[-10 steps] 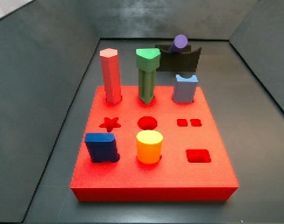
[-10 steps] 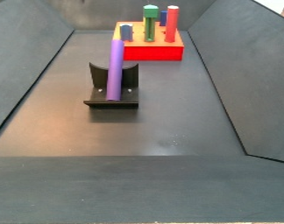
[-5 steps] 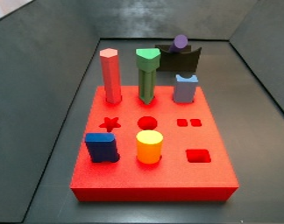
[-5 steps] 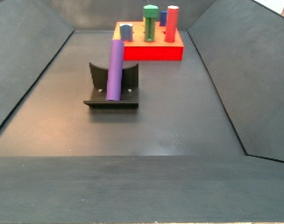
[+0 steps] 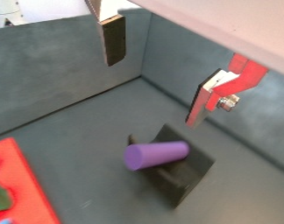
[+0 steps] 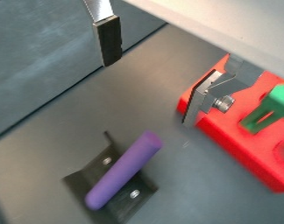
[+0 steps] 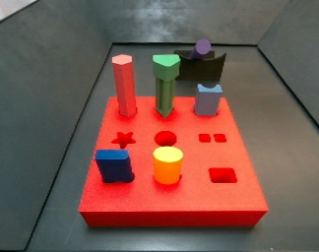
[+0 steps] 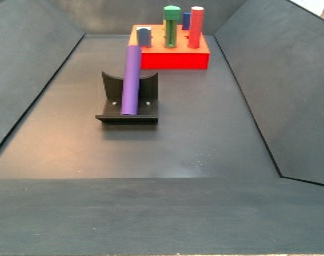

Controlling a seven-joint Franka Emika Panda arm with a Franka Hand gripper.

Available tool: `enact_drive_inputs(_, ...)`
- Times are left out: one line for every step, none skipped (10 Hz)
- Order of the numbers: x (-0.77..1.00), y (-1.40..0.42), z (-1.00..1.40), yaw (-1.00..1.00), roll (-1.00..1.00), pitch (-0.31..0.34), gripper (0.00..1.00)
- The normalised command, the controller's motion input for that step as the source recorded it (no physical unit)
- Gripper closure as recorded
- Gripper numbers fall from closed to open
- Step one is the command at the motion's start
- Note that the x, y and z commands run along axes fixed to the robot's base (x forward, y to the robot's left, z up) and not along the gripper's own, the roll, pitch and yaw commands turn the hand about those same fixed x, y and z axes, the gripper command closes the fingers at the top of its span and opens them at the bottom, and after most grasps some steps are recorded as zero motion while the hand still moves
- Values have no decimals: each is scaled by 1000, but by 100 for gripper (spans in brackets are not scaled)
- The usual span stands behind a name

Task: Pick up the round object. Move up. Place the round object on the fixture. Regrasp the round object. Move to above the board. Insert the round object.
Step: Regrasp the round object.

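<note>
The round object, a long purple peg (image 8: 130,78), lies in the notch of the dark fixture (image 8: 149,100) on the floor, one end pointing at the red board (image 8: 172,60). Behind the board, its tip (image 7: 203,46) shows above the fixture (image 7: 209,69). In both wrist views my gripper (image 5: 154,92) (image 6: 151,87) hangs open above the peg (image 5: 156,155) (image 6: 124,169) and the fixture (image 5: 186,171) (image 6: 80,178), with nothing between its fingers. The gripper does not show in either side view.
On the board (image 7: 175,202) stand a red hexagonal peg (image 7: 124,84), a green peg (image 7: 165,84), a grey-blue notched peg (image 7: 209,98), a yellow cylinder (image 7: 167,164) and a blue block (image 7: 115,164). Sloping dark walls (image 8: 38,90) enclose the floor.
</note>
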Motion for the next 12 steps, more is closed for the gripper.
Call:
enact_drive_inputs(7,-19,4,13,1000,3,0)
enact_drive_inputs(20,-20,3,14,1000,11,0)
enact_drive_inputs(31,-24,-4,17,1000,20,0)
enact_drive_inputs(42,-28,-1,20,1000,32,0)
enact_drive_inputs(56,-31,-1,26,1000,53,0)
enact_drive_inputs(68,-35,2,33,1000,72,0)
enact_drive_inputs(82,-37,-2,48,1000,108,0)
enact_drive_inputs(89,-39,-4,59,1000,129,0)
enact_drive_inputs(95,-46,-8,94,1000,174,0)
enact_drive_inputs(94,-45,-4,113,920,185,0)
enact_drive_inputs(97,-50,-9,145,664,172,0)
enact_drive_inputs(97,-52,-8,172,472,158,0)
